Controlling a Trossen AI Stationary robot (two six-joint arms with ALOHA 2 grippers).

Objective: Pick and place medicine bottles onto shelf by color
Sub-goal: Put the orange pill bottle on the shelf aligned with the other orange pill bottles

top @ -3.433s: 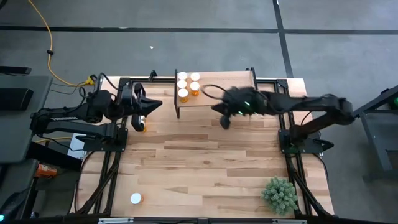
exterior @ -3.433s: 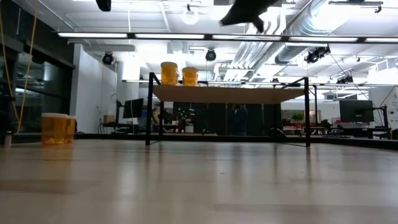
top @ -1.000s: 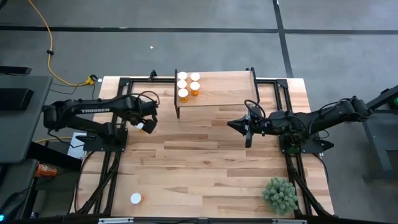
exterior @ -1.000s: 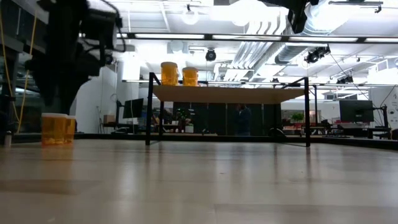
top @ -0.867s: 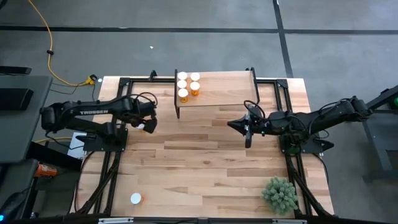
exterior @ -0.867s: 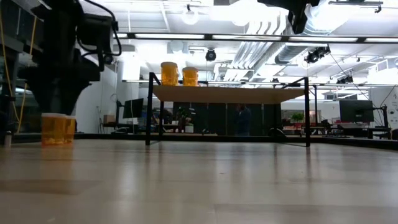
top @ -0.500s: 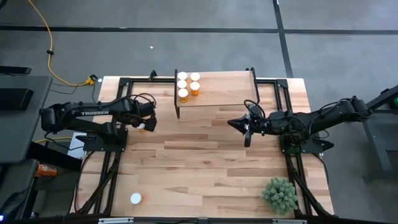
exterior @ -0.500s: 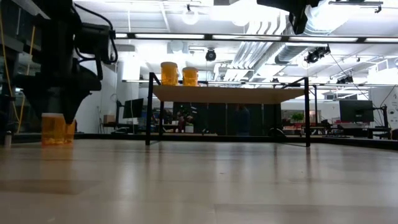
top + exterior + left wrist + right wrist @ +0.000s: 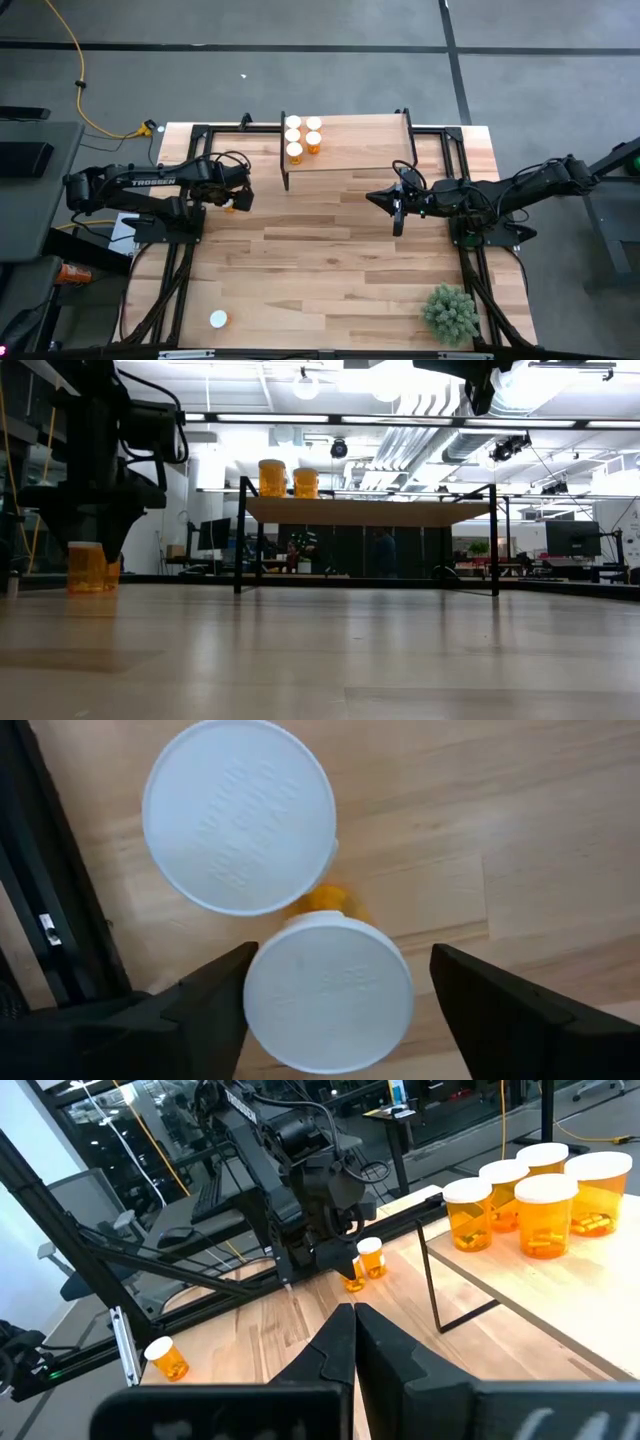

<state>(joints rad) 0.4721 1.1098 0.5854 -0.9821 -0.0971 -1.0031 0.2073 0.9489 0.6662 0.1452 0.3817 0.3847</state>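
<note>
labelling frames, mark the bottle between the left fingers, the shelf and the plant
bottle point(image 9: 328, 990), left wrist view, white cap.
shelf point(image 9: 360, 140), high view, bare board.
plant point(image 9: 450, 313), high view, foliage middle.

The high view looks straight down on the whole wood-plank table point(image 9: 330, 250). The low view sits at tabletop level, facing the low light-wood shelf on black legs point(image 9: 365, 510) and the room behind. The left wrist view looks closely down on two white-capped orange bottles point(image 9: 325, 990); the right wrist view looks across toward the same shelf.
</note>
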